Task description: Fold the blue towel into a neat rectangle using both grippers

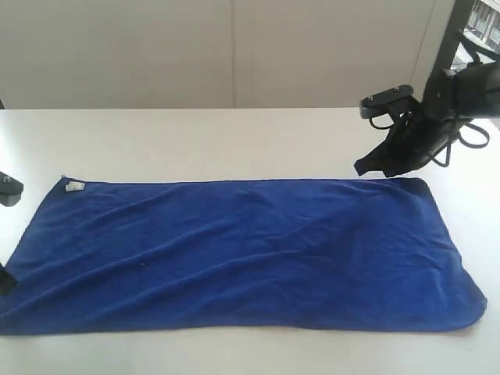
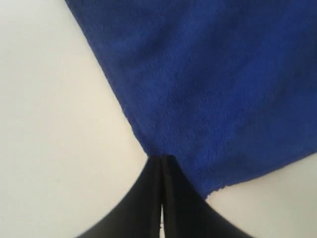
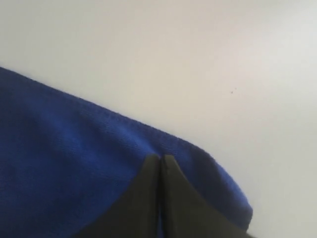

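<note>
The blue towel (image 1: 242, 254) lies spread out flat on the white table (image 1: 195, 141), its long side running left to right, with a small white tag (image 1: 74, 186) at its back left corner. My left gripper (image 2: 162, 158) is shut, with nothing between its jaws. Its tips hover at the towel's (image 2: 223, 84) left edge, close to the front left corner; in the exterior view only a black sliver of the left gripper (image 1: 5, 281) shows. My right gripper (image 1: 369, 166) is shut and empty, hovering by the towel's back right corner. Its tips (image 3: 161, 157) are over the cloth (image 3: 59, 168) just inside the hem.
Bare white table surrounds the towel on all sides. A pale wall (image 1: 234, 47) stands behind the table. The right arm's black body and cables (image 1: 453, 101) hang over the back right of the table. A black part of the left arm (image 1: 8, 189) sits at the left edge.
</note>
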